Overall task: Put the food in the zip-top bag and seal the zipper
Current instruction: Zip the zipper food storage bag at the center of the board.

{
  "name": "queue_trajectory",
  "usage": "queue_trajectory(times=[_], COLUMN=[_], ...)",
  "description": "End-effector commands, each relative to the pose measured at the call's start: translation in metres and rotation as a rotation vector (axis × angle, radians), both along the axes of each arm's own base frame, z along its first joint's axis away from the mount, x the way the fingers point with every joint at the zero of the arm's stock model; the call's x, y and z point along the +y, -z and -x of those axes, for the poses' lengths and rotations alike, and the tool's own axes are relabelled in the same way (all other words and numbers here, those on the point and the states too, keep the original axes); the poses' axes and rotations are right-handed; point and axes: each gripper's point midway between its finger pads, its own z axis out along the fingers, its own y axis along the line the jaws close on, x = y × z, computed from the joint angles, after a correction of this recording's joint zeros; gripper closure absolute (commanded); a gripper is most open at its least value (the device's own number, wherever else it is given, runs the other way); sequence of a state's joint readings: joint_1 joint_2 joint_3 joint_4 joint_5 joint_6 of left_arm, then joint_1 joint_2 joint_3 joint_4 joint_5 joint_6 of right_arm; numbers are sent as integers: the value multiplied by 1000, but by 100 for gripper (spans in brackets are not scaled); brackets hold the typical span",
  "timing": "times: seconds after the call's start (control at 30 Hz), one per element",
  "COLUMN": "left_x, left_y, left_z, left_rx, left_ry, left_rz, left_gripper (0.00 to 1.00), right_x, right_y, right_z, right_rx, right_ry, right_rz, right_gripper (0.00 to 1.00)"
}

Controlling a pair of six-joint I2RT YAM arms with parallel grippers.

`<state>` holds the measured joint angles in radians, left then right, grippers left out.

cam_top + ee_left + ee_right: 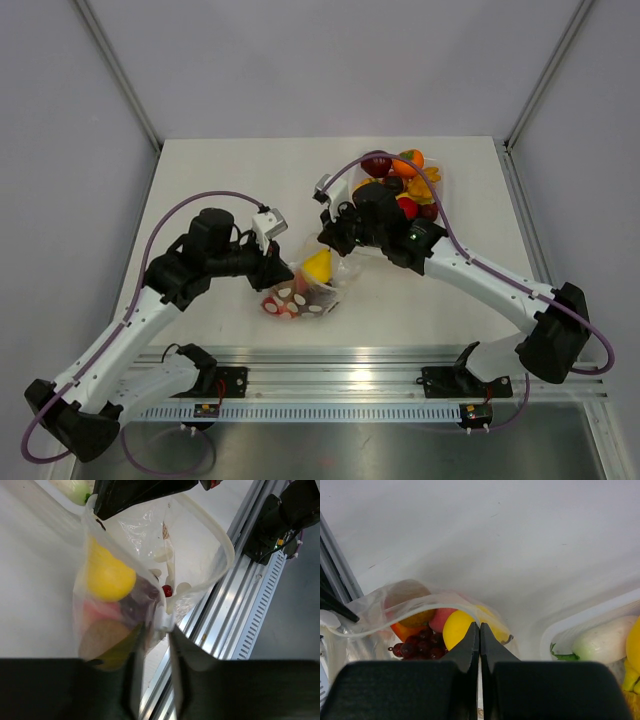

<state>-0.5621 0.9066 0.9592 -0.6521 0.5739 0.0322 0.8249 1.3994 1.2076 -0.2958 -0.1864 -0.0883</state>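
Black fingers of my left pincer (157, 630) stand close together on either side of the left rim of the clear crinkly zip-top bag (220, 540); I cannot tell whether they actually bite it. My right pincer (480, 626) is clamped on the bag's far right rim. The bag sits mid-table between the two, holding a yellow lemon-shaped toy (107, 575), purple toy grapes (420, 645) and a pink-red piece (440, 620). Just beside it, far right, the white plastic tray (585, 617) carries a pale white-green vegetable (605, 640) on the white table (230, 170).

White table (230, 170), perhaps lavender-grey walls (330, 60)
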Motion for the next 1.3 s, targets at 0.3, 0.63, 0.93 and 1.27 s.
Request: queue_trajectory(times=[0.3,0.63,0.93,1.27], left_x=[-7,-9,-11,-13], left_y=[-34,-51,-50,-54], left_z=[-12,-15,-20,-20], left_rx=[-104,-157,-142,-146], left_ry=[-16,-13,-17,-1], left_rz=[86,109,103,104], left_gripper=[100,100,100,100], right_x=[-9,7,28,44], right_y=[-64,-96,-78,-73], right_z=[18,49,69,73], right_rx=[-87,-174,-165,-167], right_ry=[-70,-327,-513,-590], right_rz=[-103,-106,-90,-91], right_gripper=[25,37,35,35])
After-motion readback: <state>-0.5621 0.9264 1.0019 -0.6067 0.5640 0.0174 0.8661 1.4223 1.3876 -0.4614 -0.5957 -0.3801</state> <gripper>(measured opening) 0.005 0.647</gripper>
